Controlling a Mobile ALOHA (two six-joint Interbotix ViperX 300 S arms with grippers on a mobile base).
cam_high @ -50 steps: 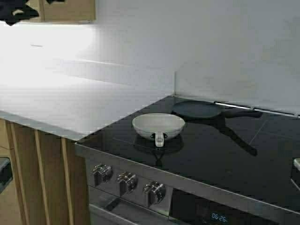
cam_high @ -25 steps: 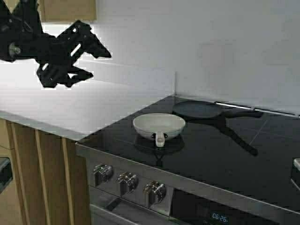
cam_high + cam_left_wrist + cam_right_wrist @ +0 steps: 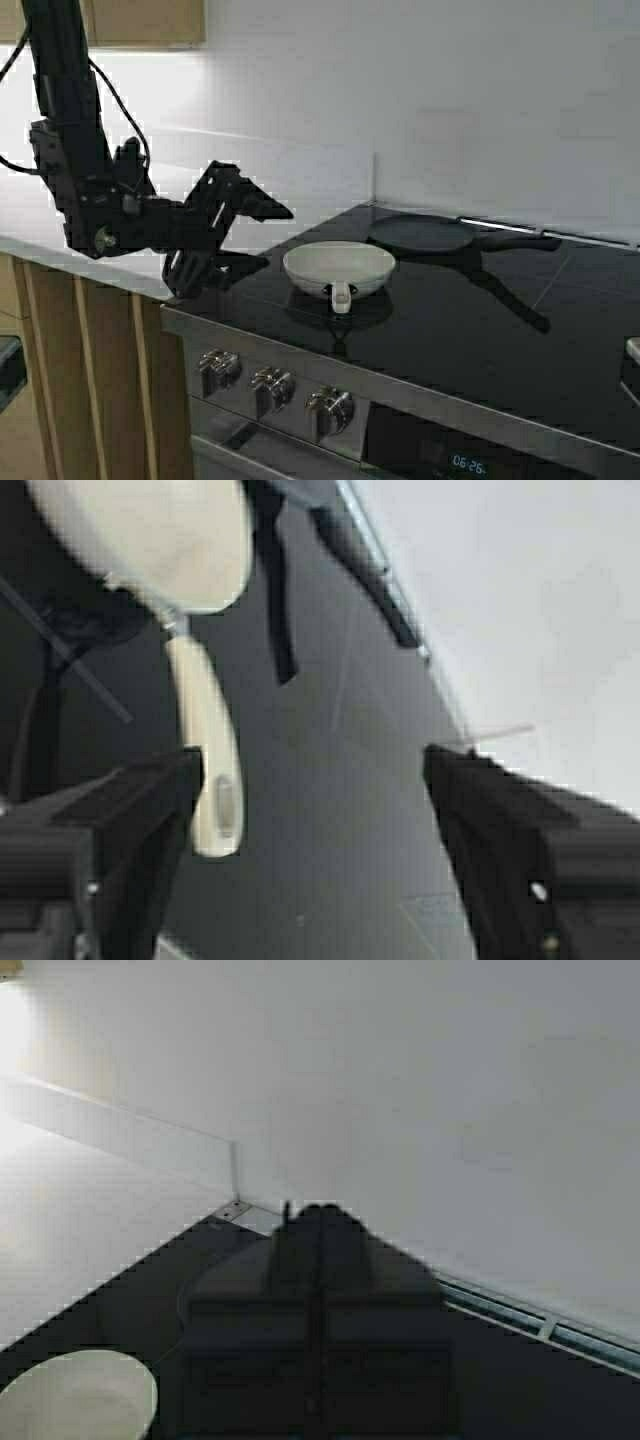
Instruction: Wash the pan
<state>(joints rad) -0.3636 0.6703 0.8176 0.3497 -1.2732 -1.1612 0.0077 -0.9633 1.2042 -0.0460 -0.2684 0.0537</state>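
Note:
The cream-white pan (image 3: pixel 338 266) sits on the black cooktop (image 3: pixel 450 320), its short white handle (image 3: pixel 341 296) pointing toward the stove's front edge. My left gripper (image 3: pixel 262 238) is open, just left of the pan at the cooktop's left edge, fingers pointing at it. In the left wrist view the pan (image 3: pixel 160 535) and its handle (image 3: pixel 208 750) lie ahead, the handle next to one finger (image 3: pixel 120 820), not between the jaws. My right gripper (image 3: pixel 320 1220) is shut, held over the cooktop; a bit of the pan (image 3: pixel 75 1395) shows below it.
A flat dark long-handled griddle pan (image 3: pixel 425 235) lies behind the white pan near the back wall. A white countertop (image 3: pixel 130 220) runs left of the stove. Control knobs (image 3: pixel 270 385) line the stove front. A white object (image 3: pixel 633 348) shows at the right edge.
My left arm has swung down from the upper left to the cooktop's left edge beside the pan. The pan has not moved.

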